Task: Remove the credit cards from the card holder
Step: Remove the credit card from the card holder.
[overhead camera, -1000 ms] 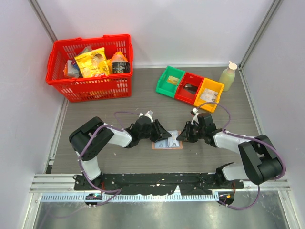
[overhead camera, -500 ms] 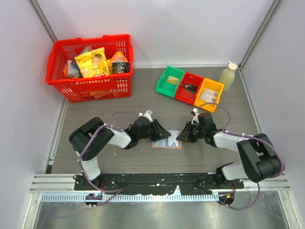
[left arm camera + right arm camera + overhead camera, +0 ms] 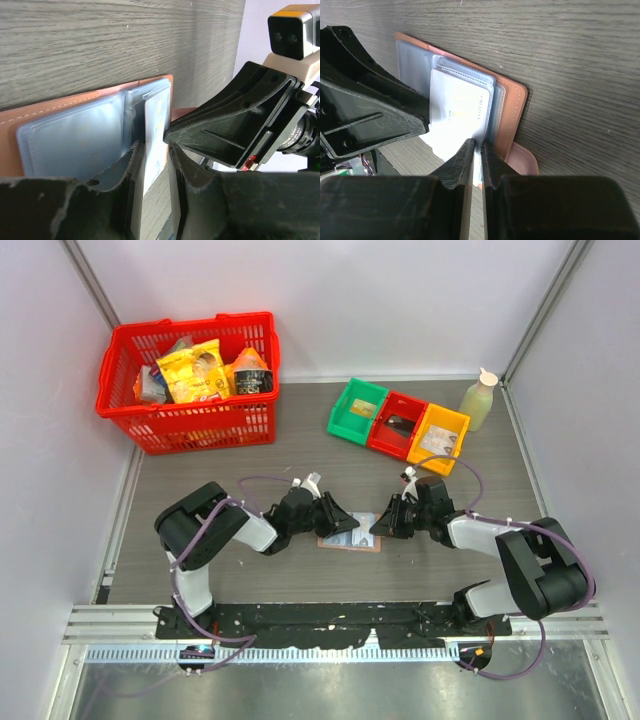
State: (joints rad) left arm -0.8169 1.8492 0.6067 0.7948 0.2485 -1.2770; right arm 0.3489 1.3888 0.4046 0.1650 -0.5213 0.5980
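Note:
The card holder point(image 3: 352, 537) lies open on the table between both grippers, pinkish-tan outside point(image 3: 512, 100) with light blue lining point(image 3: 75, 140). A pale credit card point(image 3: 457, 110) sticks partway out of its right-hand pocket. In the left wrist view the same credit card point(image 3: 154, 125) runs between the fingers of my left gripper point(image 3: 152, 150), whose jaws stand a little apart on either side of it. My right gripper point(image 3: 476, 145) is shut on the card's near edge, beside the snap tab point(image 3: 522, 160). From above, the left gripper point(image 3: 343, 524) and right gripper point(image 3: 380, 525) meet over the wallet.
A red basket point(image 3: 190, 380) of groceries stands at the back left. Green point(image 3: 357, 408), red point(image 3: 397, 423) and yellow point(image 3: 440, 437) bins sit in a row at the back right, with a pale bottle point(image 3: 479, 400) beside them.
Both grippers' jaws have narrowed around the card. The left arm's elbow has shifted slightly right; the grippers stay over the wallet.

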